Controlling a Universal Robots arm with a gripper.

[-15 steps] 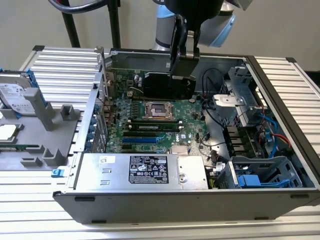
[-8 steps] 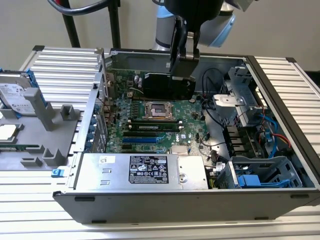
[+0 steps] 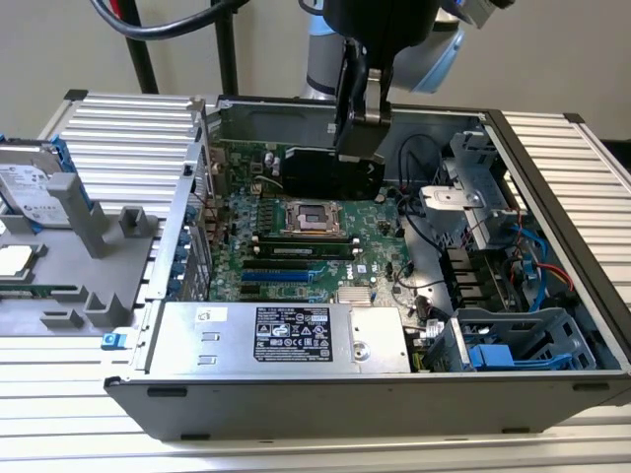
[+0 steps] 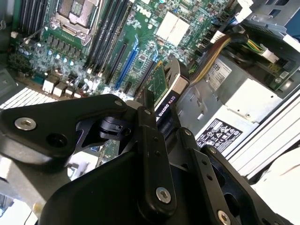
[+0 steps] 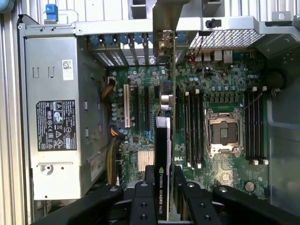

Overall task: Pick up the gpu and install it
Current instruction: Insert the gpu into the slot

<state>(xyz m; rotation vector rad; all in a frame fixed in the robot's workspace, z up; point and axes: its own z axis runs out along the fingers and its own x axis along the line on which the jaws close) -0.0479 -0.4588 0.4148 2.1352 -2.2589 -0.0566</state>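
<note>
Gripper [image 3: 357, 138] fingers are clamped on the gpu [image 3: 330, 169], which you see held edge-down above the motherboard [image 3: 296, 251] inside the open computer case [image 3: 552, 197]. In the first wrist view, note the gpu [image 5: 162, 154] running between the expansion slots, its silver bracket [image 5: 165, 18] at the case's rear wall, with the power supply [image 5: 61, 117] alongside.

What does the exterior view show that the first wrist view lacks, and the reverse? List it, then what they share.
Exterior view: the hard drive and grey fixture beside the case, and the blue drive cage. First wrist view: the gpu seen edge-on, its silver bracket by the case's rear slot openings. Both: the gripper shut on the gpu, the CPU socket, the power supply.
</note>
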